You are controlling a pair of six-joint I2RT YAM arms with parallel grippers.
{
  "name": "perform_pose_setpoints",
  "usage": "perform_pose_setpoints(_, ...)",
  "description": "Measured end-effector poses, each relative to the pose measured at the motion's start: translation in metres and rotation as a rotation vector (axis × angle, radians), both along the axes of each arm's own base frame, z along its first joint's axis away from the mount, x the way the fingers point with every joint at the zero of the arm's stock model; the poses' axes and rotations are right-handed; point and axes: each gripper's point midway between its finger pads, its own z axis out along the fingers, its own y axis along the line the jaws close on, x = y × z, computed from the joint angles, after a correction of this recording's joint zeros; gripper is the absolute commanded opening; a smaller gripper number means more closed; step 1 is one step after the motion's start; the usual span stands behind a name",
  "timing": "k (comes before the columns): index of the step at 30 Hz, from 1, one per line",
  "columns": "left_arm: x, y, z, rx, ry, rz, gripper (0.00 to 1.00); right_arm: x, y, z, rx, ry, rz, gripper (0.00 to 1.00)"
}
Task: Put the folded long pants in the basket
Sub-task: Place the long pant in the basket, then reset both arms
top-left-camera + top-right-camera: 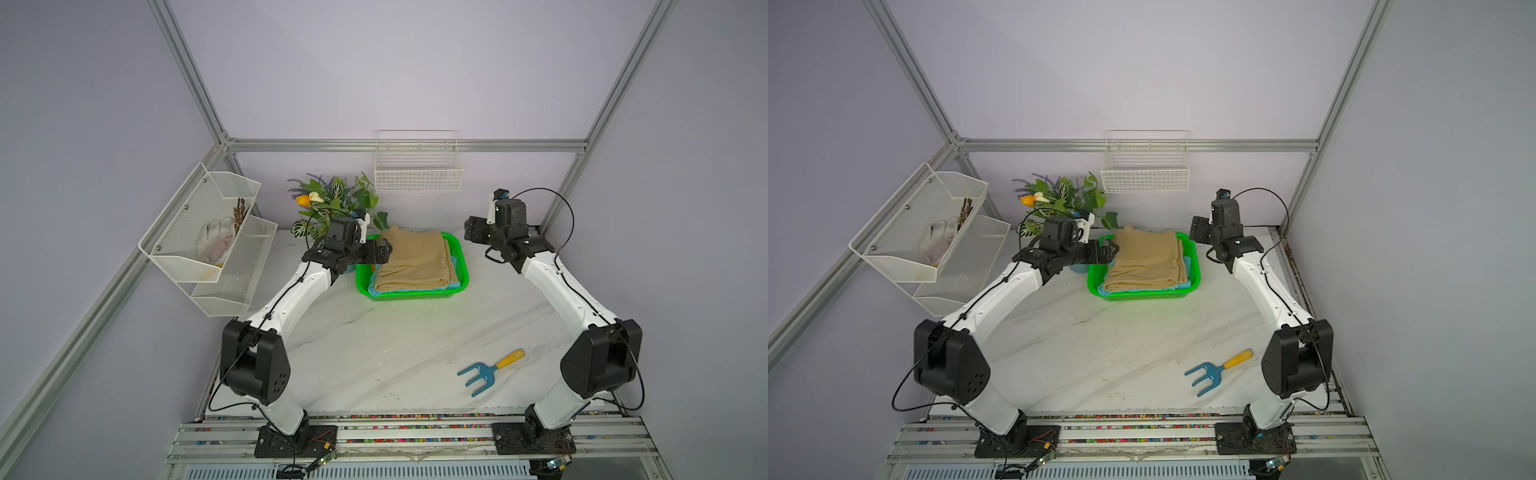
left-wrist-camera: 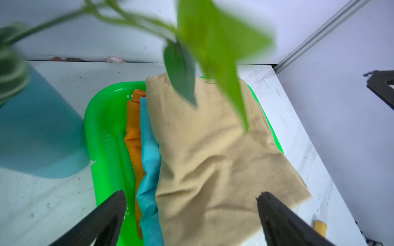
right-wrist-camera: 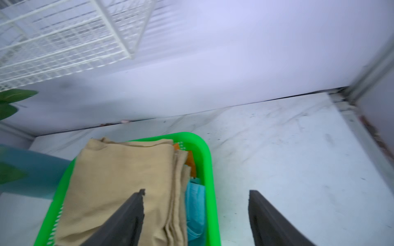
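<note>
Nearest my bases, a fork (image 1: 490,370) lies on the table (image 1: 374,353) towards my right arm, and only the top views show it whole. Farther out, my left gripper (image 1: 379,253) reaches the left edge of the basket (image 1: 415,296). Its wrist view shows its fingers (image 2: 102,219) spread wide and holding nothing, with the tan pants (image 2: 209,159) lying loose below the gap. I cannot tell whether they touch the cloth. My right gripper (image 1: 473,232) hangs raised to the right of the basket, apart from it. In its wrist view, its fingers (image 3: 123,217) are well parted and grip nothing, one over the tan pants and one over bare table. All three pants lie stacked in the basket, tan on top. Besides the tan pants, both top views give a strip of the blue pants (image 1: 390,291) along the near rim. The orange pants (image 2: 133,138) show mainly in the wrist views, beneath the blue. Just beyond my left gripper stands the plant (image 1: 332,199). Its pot (image 2: 38,127) is plain in the left wrist view, beside the basket, under blurred leaves. On the back wall hangs a wire basket (image 1: 417,174), which the right wrist view also catches. The rack (image 1: 208,232) on the left wall shows in the top views only.
</note>
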Motion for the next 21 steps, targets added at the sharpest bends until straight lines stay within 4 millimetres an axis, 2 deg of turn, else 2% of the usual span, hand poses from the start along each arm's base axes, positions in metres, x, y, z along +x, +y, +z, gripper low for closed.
perform_pose_setpoints(1, -0.012, 0.006, -0.002, 0.016, -0.033, -0.001, 1.0, -0.007, -0.013, -0.008, -0.025, -0.012, -0.039, 0.82)
perform_pose_setpoints(3, -0.034, 0.022, -0.015, 0.059, -0.072, 0.021, 1.0, -0.026, -0.036, -0.037, -0.083, -0.004, -0.102, 0.83)
perform_pose_setpoints(6, -0.059, 0.05, -0.053, 0.158, -0.113, 0.071, 1.0, -0.052, -0.061, -0.09, -0.173, 0.058, -0.169, 0.83)
perform_pose_setpoints(8, -0.071, 0.07, -0.083, 0.248, -0.139, 0.093, 1.0, -0.065, -0.069, -0.123, -0.217, 0.107, -0.187, 0.82)
perform_pose_setpoints(12, -0.084, 0.106, -0.127, 0.375, -0.145, 0.154, 1.0, -0.084, -0.072, -0.165, -0.226, 0.104, -0.18, 0.82)
perform_pose_setpoints(14, -0.083, 0.132, -0.136, 0.383, -0.134, 0.237, 1.0, -0.096, -0.07, -0.182, -0.218, 0.079, -0.157, 0.82)
perform_pose_setpoints(16, -0.077, 0.16, -0.136, 0.379, -0.135, 0.322, 1.0, -0.102, -0.066, -0.192, -0.218, 0.059, -0.127, 0.82)
perform_pose_setpoints(19, -0.064, 0.191, -0.131, 0.38, -0.169, 0.413, 1.0, -0.101, -0.061, -0.191, -0.222, -0.005, -0.087, 0.82)
perform_pose_setpoints(21, -0.055, 0.199, -0.13, 0.373, -0.198, 0.432, 1.0, -0.099, -0.057, -0.184, -0.227, -0.071, -0.066, 0.82)
